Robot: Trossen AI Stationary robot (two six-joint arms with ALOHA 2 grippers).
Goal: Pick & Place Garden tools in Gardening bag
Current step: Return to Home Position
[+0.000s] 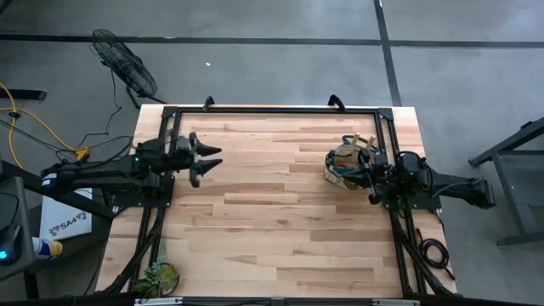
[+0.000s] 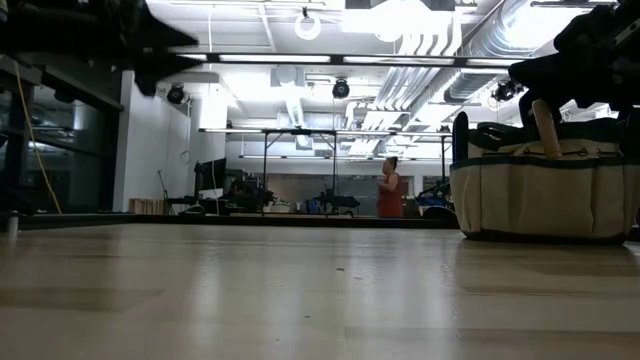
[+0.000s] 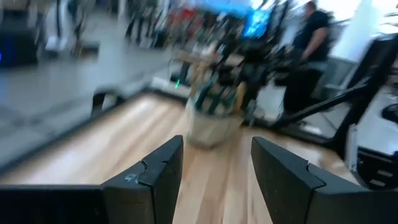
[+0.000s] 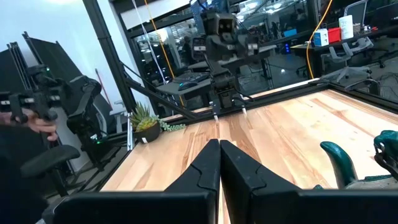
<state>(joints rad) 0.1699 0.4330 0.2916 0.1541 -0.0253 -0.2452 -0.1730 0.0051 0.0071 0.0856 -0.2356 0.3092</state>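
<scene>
Two arms sit at opposite ends of the table [image 1: 272, 242], and neither holds anything. The left gripper [image 3: 216, 148] hangs above the left part of the table, pointing across it toward the right side; its jaws stand partly open and empty, with bare wood and the far bag showing through the gap. The right gripper [image 4: 219, 146] is at the right edge, just beside the bag [image 2: 540, 195] and pointing back toward the left arm; its jaws are pressed fully together with nothing between them. The bag stands upright on the table's right part, close to the right frame rail and toward the far edge, its tan sides and dark trim plain in the low view. Tools stick up out of its top: a wooden handle [image 2: 545, 128] rises above the rim, tilted slightly, and a dark green handle [image 4: 339, 163] curves up at the side nearest the right gripper. From above, the bag's mouth looks crowded with handles, though the tools cannot be told apart there. No tool lies on the wood outside the bag in the high view. A small plant [image 1: 160, 276] sits at the table's near left corner, well apart from the bag and both grippers. In the room beyond the table, a person [image 2: 388, 190] in a red top stands far off among benches.
</scene>
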